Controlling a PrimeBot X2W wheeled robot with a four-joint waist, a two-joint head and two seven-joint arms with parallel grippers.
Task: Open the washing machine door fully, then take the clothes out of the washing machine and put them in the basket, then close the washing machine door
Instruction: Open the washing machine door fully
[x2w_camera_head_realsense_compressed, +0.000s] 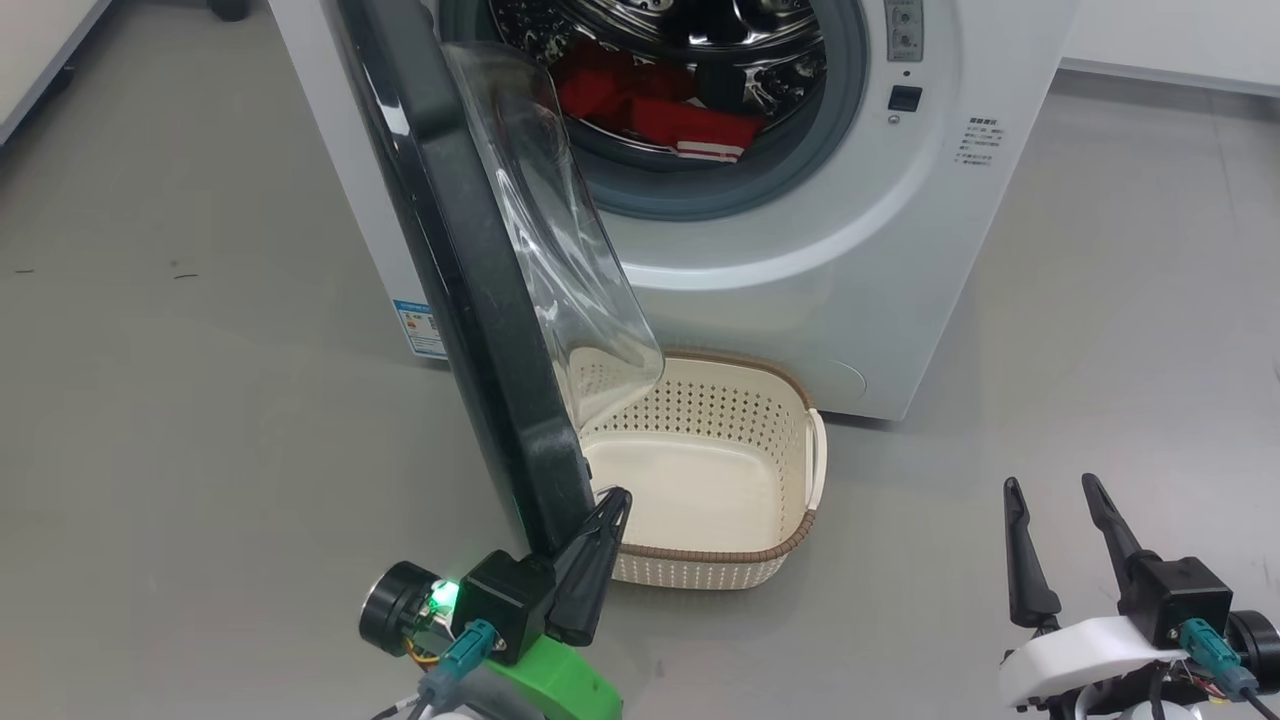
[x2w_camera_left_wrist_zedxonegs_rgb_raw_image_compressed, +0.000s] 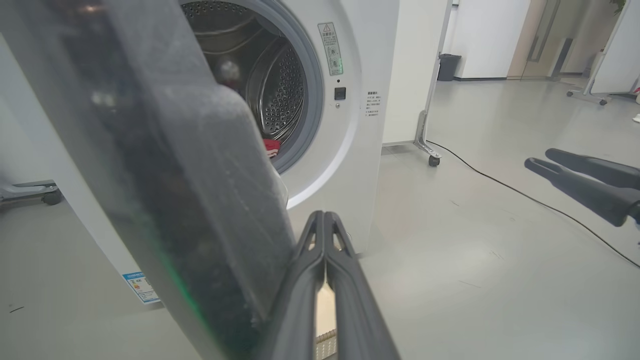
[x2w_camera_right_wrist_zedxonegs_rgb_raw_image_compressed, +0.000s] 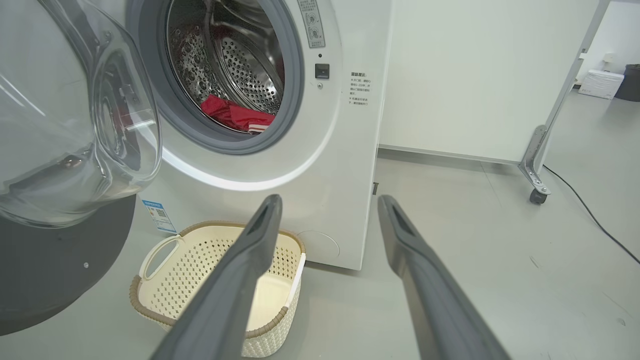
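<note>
The white washing machine (x2w_camera_head_realsense_compressed: 830, 270) stands at the back with its drum exposed. Its door (x2w_camera_head_realsense_compressed: 470, 300), black-rimmed with a clear glass bowl, swings out towards me on the left. Red clothes (x2w_camera_head_realsense_compressed: 690, 125) with a white-striped hem lie at the drum's mouth, also seen in the right wrist view (x2w_camera_right_wrist_zedxonegs_rgb_raw_image_compressed: 235, 114). The cream basket (x2w_camera_head_realsense_compressed: 790, 545) sits on the floor under the opening, holding nothing. My left gripper (x2w_camera_head_realsense_compressed: 612, 498) is shut on nothing, its tips against the inner side of the door's near edge (x2w_camera_left_wrist_zedxonegs_rgb_raw_image_compressed: 150, 175). My right gripper (x2w_camera_head_realsense_compressed: 1050, 488) stands open at the lower right, apart from everything (x2w_camera_right_wrist_zedxonegs_rgb_raw_image_compressed: 327, 200).
A blue sticker (x2w_camera_head_realsense_compressed: 420, 328) marks the machine's lower left corner. A white panel on a castor foot (x2w_camera_right_wrist_zedxonegs_rgb_raw_image_compressed: 537, 192) stands right of the machine, and a black cable (x2w_camera_left_wrist_zedxonegs_rgb_raw_image_compressed: 500, 186) crosses the grey floor there. Open floor lies between the basket and my right gripper.
</note>
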